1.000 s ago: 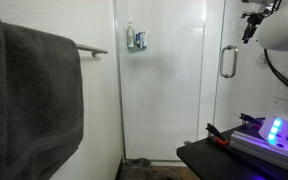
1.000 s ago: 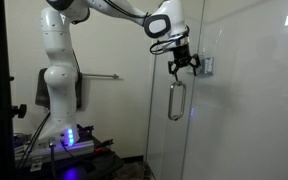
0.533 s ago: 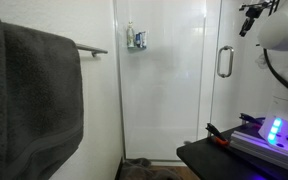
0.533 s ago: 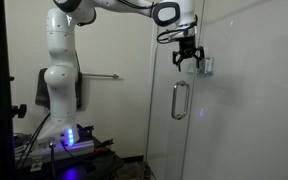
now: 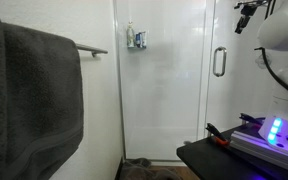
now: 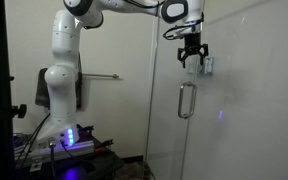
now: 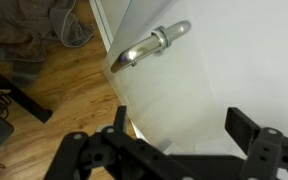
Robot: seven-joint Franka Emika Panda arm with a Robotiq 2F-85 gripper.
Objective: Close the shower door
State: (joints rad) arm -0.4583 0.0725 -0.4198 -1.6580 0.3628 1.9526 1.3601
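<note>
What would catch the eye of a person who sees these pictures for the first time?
The white robot arm reaches high, and its open gripper hangs just above the chrome handle of the glass shower door. In an exterior view, a big dark grey towel fills the left foreground.

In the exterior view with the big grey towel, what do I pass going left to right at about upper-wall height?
grey towel → towel bar → wall shelf with bottles → shower door handle → gripper
</note>
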